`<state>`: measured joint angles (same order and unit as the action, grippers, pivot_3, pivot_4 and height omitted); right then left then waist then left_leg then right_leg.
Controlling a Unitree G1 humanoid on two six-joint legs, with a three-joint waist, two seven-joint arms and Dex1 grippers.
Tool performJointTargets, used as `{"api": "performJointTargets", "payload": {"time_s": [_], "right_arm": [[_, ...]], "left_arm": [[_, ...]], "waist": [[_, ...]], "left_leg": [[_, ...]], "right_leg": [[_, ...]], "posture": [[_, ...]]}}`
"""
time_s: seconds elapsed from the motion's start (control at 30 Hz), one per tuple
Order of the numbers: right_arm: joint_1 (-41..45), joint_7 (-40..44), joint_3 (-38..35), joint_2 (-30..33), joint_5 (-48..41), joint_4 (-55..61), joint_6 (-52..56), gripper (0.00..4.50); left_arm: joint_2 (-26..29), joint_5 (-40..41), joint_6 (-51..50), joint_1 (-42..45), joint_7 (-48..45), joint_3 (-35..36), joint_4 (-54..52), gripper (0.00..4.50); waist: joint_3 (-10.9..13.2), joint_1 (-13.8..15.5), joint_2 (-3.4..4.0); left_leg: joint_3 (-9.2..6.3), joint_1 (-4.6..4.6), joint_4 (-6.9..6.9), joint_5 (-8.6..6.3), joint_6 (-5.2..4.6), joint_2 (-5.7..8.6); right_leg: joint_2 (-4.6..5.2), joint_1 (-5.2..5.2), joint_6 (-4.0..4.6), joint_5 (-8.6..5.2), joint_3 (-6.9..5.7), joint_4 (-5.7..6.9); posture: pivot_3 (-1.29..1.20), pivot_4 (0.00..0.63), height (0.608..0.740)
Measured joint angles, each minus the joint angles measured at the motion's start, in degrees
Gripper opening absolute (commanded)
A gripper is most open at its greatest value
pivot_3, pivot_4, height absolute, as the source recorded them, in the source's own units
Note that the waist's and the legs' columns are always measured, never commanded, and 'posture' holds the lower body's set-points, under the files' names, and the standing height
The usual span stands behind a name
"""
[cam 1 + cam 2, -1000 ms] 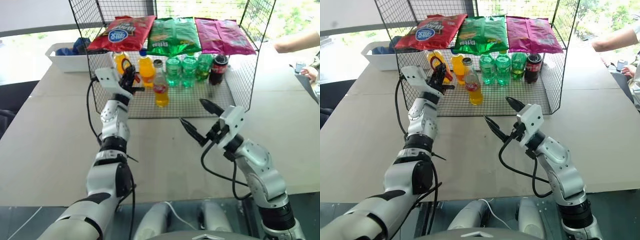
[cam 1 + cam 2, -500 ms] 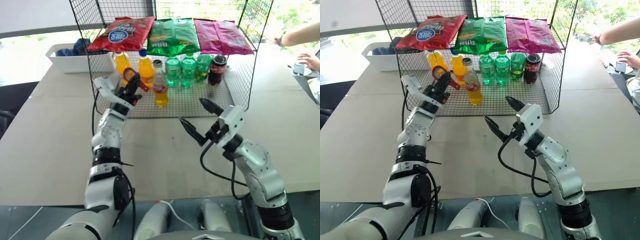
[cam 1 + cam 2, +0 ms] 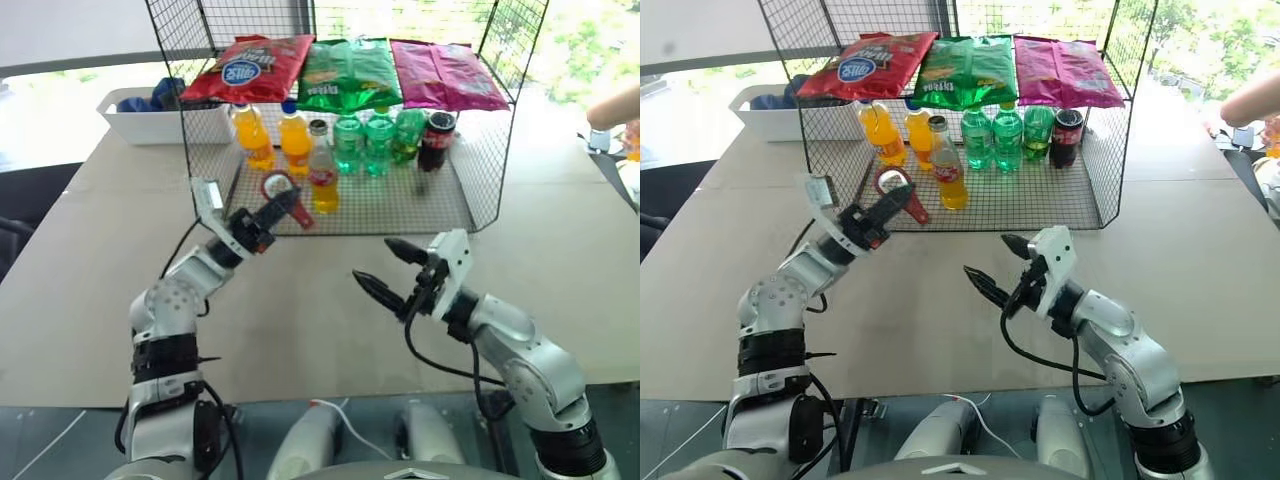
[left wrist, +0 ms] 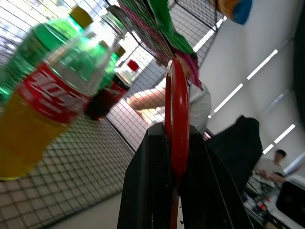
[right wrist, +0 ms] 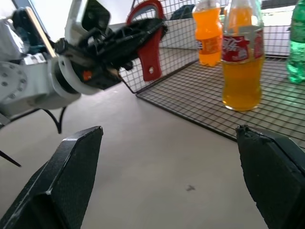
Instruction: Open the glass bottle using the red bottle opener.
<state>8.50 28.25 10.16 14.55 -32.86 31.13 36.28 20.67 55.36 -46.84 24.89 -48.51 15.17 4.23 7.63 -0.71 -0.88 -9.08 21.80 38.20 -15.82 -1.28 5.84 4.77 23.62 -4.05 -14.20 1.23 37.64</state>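
Here, nearest the camera, the right gripper (image 3: pixel 385 265) hung over the table (image 3: pixel 90 290) with its 2 black fingers spread wide apart and nothing between them. A little farther off on the other side, the left gripper (image 3: pixel 283 207) was squeezed tight on the red bottle opener (image 3: pixel 283 197). The opener's round ring stuck up past the fingertips, and its handle was pinched between the fingers. Just behind it sat the wire rack (image 3: pixel 460 190). The glass bottle (image 3: pixel 321 175) stood upright near the front edge of the rack floor, cap on, close to the opener but not touching it. Behind it stood 2 orange bottles (image 3: pixel 250 135) with blue caps, green bottles (image 3: pixel 362 142) and a dark bottle (image 3: pixel 435 138). On top of the rack lay 3 snack bags (image 3: pixel 345 70). Far back sat a white bin (image 3: pixel 135 120).
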Motion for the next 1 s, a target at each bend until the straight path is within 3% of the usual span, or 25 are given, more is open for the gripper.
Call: {"api": "performJointTargets", "payload": {"time_s": [0.17,0.47,0.73,0.87,1.0], "right_arm": [[3.41,-0.94,-0.55,-1.19,-8.91,0.8,8.63,4.5],[5.57,-3.97,-1.42,0.15,-17.91,2.87,17.64,4.5],[5.63,-5.82,-4.22,-0.53,-19.04,2.89,15.84,4.5],[5.35,-6.06,-8.34,1.25,-19.05,1.86,14.29,4.5],[3.38,-4.91,-7.91,5.12,-18.48,1.39,14.94,4.5]], "left_arm": [[-3.06,0.48,-3.42,-0.54,-0.42,-4.95,-1.69,0.09],[-2.39,0.32,-5.14,-0.61,-3.11,-6.82,-2.45,0.09],[-1.25,-0.14,-5.23,-0.6,-5.14,-6.79,-2.2,0.09],[-0.54,-0.23,-5.17,-0.59,-6.88,-6.81,-2.12,0.09],[-0.43,-1.26,-4.81,-0.48,-7.92,-6.84,-0.87,0.09]], "waist": [[0.0,-0.04,0.0],[0.0,-0.05,0.0],[0.0,-0.01,0.0],[0.0,0.02,0.0],[0.0,-0.01,0.0]], "left_leg": [[0.02,0.02,-0.02,-0.02,-0.03,-0.01],[0.08,0.02,-0.05,-0.04,-0.05,-0.02],[0.1,0.02,-0.05,-0.04,-0.06,-0.02],[0.13,0.02,-0.05,-0.07,-0.1,0.0],[0.15,0.04,-0.08,-0.07,-0.11,-0.01]], "right_leg": [[0.02,0.03,0.01,0.0,0.03,-0.02],[0.12,0.07,0.01,0.0,0.06,-0.04],[0.12,0.07,0.0,0.0,0.06,-0.04],[0.11,0.07,0.0,0.0,0.07,-0.05],[0.12,0.07,0.01,-0.01,0.09,-0.08]], "posture": [[0.0,0.15,0.74],[0.0,0.15,0.74],[0.0,0.15,0.74],[0.0,0.15,0.74],[0.0,0.15,0.74]]}}
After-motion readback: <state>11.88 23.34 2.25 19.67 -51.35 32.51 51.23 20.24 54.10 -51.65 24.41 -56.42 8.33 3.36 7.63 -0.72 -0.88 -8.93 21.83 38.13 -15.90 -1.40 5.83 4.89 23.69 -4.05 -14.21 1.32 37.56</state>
